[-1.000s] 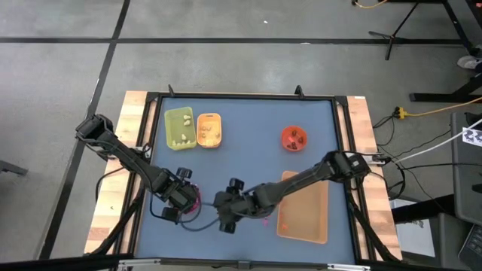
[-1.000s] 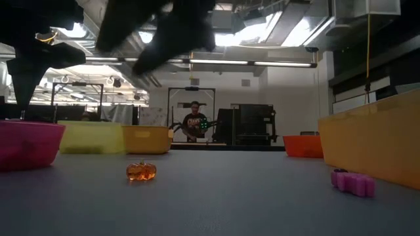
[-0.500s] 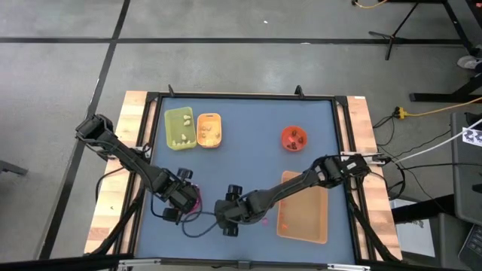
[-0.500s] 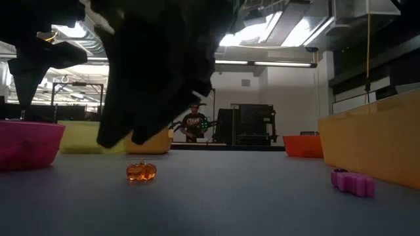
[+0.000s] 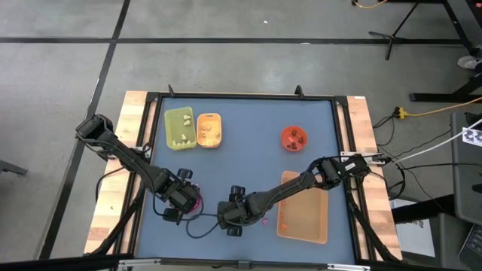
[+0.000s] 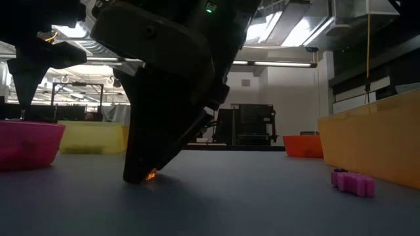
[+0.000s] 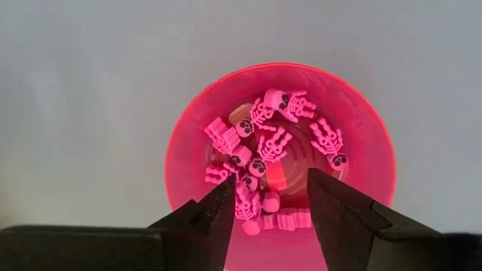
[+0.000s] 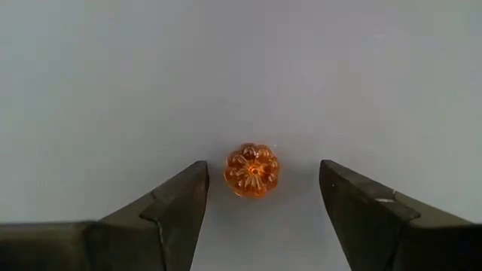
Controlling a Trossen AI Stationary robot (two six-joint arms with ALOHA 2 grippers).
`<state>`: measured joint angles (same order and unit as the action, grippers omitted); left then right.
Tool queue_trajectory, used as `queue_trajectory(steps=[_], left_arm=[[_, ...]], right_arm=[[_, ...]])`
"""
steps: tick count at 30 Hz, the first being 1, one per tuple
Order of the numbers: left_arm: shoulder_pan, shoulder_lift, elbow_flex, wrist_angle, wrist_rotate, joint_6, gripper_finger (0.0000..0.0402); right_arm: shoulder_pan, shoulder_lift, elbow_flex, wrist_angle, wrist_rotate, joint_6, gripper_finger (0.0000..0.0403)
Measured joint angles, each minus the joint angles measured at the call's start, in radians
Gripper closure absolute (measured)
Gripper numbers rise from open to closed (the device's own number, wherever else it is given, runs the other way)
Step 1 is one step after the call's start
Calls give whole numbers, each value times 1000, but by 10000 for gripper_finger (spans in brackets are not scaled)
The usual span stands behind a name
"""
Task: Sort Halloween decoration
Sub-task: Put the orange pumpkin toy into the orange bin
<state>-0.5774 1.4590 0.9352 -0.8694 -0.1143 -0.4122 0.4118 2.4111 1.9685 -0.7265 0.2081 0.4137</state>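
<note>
Since the earlier frames, the right gripper (image 8: 260, 207) has descended toward the worktop (image 5: 248, 120) and now brackets the orange pumpkin trinket (image 8: 252, 170), which rests on the worktop at about 6 o'clock. Its jaws stand wide apart, one on each side of the pumpkin, with a visible gap to each finger. In the low view the gripper body hides most of the pumpkin. The left gripper (image 7: 271, 211) hovers at about 8 o'clock above the pink bowl (image 7: 184, 150), jaws parted and empty. The bowl holds the magenta skeleton trinkets (image 7: 271, 143). One magenta trinket (image 6: 353, 182) lies just beside the tan tray (image 5: 320, 226).
</note>
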Motion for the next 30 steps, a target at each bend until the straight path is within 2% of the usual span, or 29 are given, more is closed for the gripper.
queue_trajectory(steps=[8, 20, 30], left_arm=[[0, 0, 0, 0, 0, 0, 254], [0, 0, 0, -1, 0, 0, 254], [0, 0, 0, -1, 0, 0, 254]], right_arm=[[0, 1, 0, 3, -11, 0, 154], [1, 2, -1, 27, -22, -1, 264], [1, 3, -1, 29, -17, -1, 305]])
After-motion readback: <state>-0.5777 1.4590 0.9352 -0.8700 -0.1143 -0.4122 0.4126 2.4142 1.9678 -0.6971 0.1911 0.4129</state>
